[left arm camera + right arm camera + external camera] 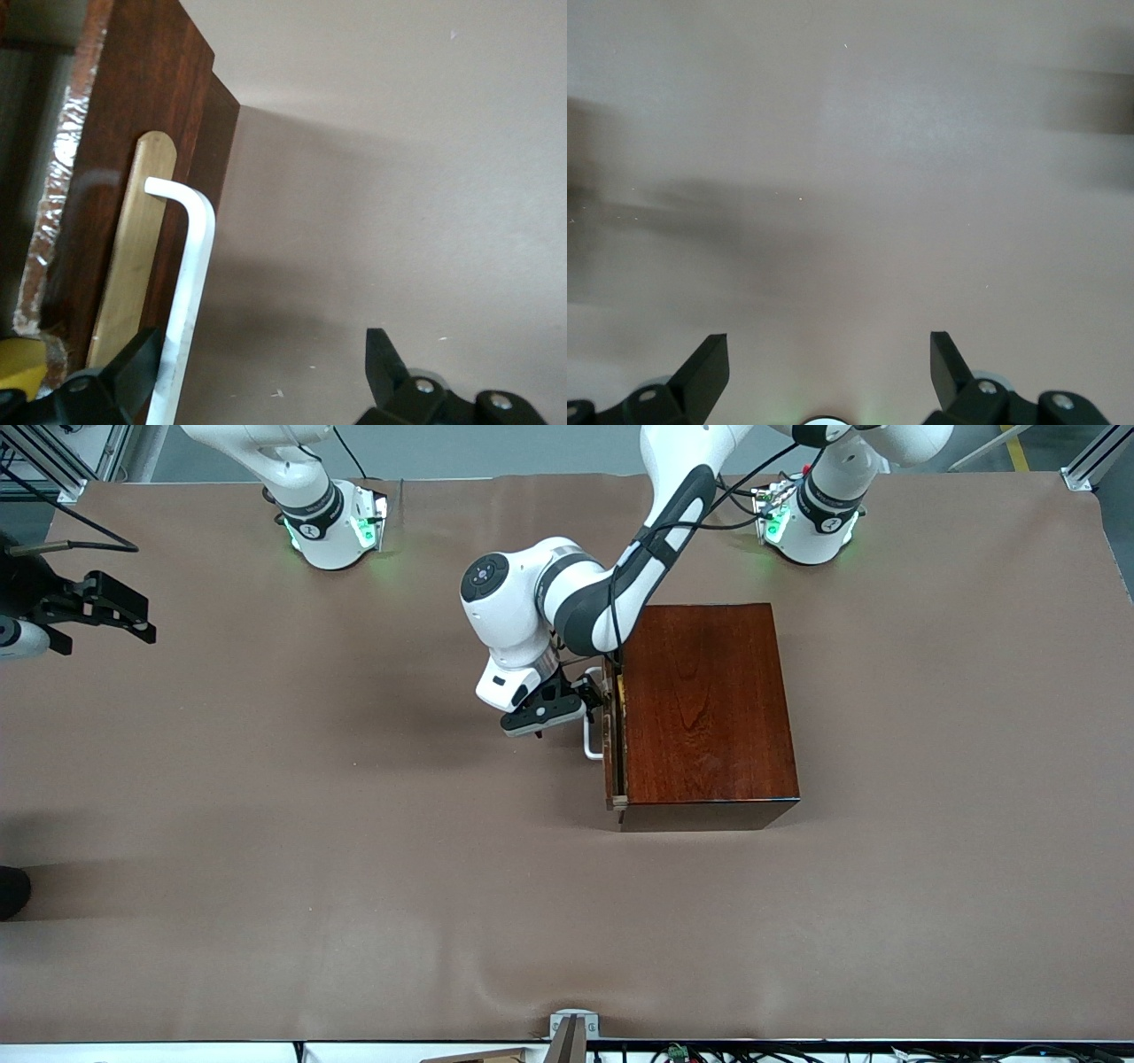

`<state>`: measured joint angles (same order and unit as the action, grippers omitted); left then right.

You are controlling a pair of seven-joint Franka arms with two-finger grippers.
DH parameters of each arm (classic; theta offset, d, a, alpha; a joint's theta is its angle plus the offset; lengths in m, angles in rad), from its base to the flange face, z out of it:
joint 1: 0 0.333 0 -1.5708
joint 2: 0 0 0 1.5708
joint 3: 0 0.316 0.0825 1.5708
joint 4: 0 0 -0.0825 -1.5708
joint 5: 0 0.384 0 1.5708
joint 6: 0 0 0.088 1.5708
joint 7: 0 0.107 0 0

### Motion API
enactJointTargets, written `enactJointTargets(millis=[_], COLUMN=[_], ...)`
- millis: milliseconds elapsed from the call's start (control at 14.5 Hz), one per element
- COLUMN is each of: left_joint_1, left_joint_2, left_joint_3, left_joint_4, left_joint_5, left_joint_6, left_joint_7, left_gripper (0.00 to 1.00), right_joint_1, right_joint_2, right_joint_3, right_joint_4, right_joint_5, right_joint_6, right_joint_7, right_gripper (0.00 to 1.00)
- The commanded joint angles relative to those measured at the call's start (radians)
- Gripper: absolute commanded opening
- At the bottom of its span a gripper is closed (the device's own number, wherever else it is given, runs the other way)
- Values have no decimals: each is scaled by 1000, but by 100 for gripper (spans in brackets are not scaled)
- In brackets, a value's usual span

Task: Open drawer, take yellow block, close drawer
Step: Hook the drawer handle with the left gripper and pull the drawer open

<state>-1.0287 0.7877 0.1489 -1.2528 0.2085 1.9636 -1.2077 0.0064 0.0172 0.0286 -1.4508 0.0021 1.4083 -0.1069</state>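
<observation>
White handle point(186, 283) | left claw point(592, 695) open astride | right claw point(824, 372) waits

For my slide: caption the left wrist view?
Open left hand at the white handle of the slightly open drawer.

Left gripper point(592, 698) low, jaws spread; right gripper point(99, 613) waits (jaws spread).

Brown table cover point(266, 850); metal bracket point(574, 1026) at its front-camera edge.
</observation>
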Motion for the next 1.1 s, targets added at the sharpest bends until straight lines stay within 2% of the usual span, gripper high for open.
enactJointTargets(millis=[0, 1036], left_joint_1=[-8, -11], left_joint_2=[48, 57], left_joint_3=[-55, -89], left_joint_4=[38, 41], left_joint_5=[-11, -11], left_joint_6=[110, 303], left_joint_7=[-91, -338], left_gripper=[100, 100], right_joint_1=[7, -54], right_joint_2=[-14, -8], right_joint_3=[-4, -12], right_joint_4=[-8, -17], right_joint_5=[-10, -14], right_joint_6=[1, -17], right_joint_7=[3, 3], right_gripper=[100, 100])
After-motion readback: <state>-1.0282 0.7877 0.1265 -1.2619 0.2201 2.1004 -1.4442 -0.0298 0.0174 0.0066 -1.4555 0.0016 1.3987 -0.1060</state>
